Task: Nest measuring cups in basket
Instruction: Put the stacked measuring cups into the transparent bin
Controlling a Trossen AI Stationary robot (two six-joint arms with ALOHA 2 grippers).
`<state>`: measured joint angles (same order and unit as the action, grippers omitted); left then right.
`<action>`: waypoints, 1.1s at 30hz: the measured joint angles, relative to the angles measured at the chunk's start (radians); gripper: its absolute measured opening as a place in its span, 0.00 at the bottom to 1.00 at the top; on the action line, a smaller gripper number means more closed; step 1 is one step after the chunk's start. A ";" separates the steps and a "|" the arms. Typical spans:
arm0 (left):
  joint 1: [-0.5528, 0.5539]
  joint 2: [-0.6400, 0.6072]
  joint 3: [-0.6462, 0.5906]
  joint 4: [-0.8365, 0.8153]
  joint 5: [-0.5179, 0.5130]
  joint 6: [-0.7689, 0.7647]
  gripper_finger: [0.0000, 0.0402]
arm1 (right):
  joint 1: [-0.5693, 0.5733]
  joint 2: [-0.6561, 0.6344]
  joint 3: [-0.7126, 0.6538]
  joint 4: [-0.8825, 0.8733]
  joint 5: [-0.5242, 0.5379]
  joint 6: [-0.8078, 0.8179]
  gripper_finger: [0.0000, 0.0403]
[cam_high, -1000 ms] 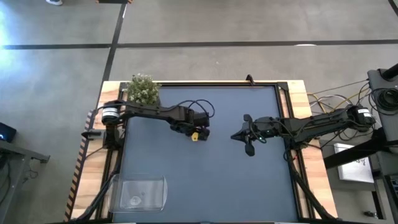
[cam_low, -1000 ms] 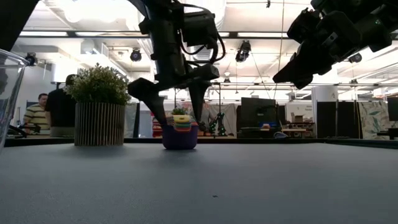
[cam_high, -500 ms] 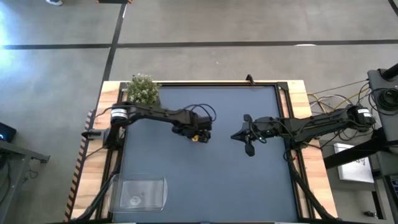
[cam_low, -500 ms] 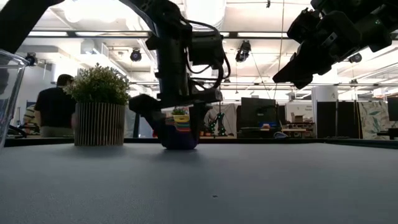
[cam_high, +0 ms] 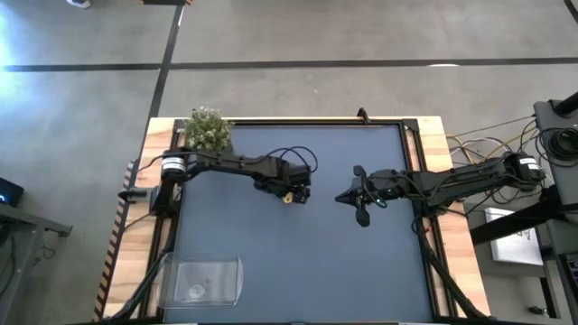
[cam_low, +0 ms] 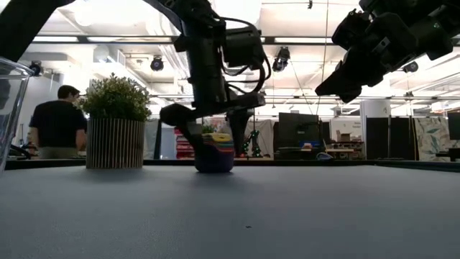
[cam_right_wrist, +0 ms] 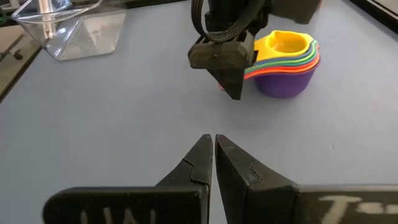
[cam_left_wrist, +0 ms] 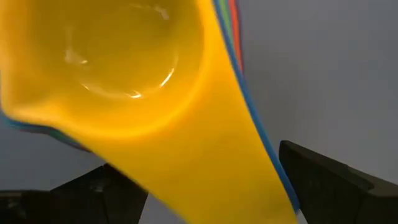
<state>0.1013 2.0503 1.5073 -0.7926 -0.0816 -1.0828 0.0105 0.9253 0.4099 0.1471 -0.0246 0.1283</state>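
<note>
The left gripper [cam_low: 213, 119] straddles the handles of the stacked measuring cups [cam_right_wrist: 287, 62] at mid-table, fingers spread, not clamped. The right gripper [cam_right_wrist: 213, 148] hangs nearby, pinched closed and empty. The basket [cam_high: 203, 278] sits well apart.

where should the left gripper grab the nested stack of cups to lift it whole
Probably by the stacked handles, coming down from above. On the nested measuring cups they fan out flat to one side, and the left gripper already straddles them, fingers open; the round purple bowl would slip.

potted plant [cam_high: 208, 129]: table's far left corner, upright | person [cam_low: 59, 122]: in room behind table
</note>
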 joint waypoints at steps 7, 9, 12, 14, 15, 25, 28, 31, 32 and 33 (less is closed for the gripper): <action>0.010 0.019 0.033 -0.013 -0.008 0.026 0.77 | 0.000 0.000 0.000 0.000 0.000 0.001 0.02; 0.017 0.022 0.033 -0.017 -0.008 0.027 0.76 | 0.000 0.000 0.000 0.000 0.000 0.001 0.02; 0.026 0.031 0.031 -0.036 -0.009 0.033 0.72 | 0.000 0.000 0.000 0.000 0.000 0.000 0.02; 0.028 0.034 0.030 -0.047 -0.010 0.040 0.69 | 0.000 0.000 0.000 -0.001 0.000 0.000 0.02; 0.030 0.034 0.030 -0.049 -0.013 0.043 0.67 | 0.000 0.000 0.000 -0.001 0.000 0.000 0.02; 0.033 0.032 0.030 -0.121 -0.017 0.092 0.46 | 0.000 0.000 -0.001 -0.003 0.000 -0.002 0.02; 0.034 0.031 0.030 -0.120 -0.017 0.118 0.39 | 0.000 0.000 -0.001 -0.003 0.000 -0.002 0.02; 0.035 0.031 0.030 -0.122 -0.017 0.167 0.34 | 0.000 0.000 -0.001 -0.003 0.000 -0.001 0.02; 0.035 0.031 0.030 -0.122 -0.017 0.184 0.32 | 0.000 0.000 -0.001 -0.003 0.000 -0.001 0.02; 0.037 0.031 0.030 -0.122 -0.017 0.202 0.31 | 0.000 0.000 -0.001 -0.003 0.000 -0.001 0.02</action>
<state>0.1379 2.0815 1.5375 -0.9147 -0.0986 -0.8805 0.0105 0.9253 0.4091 0.1444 -0.0250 0.1268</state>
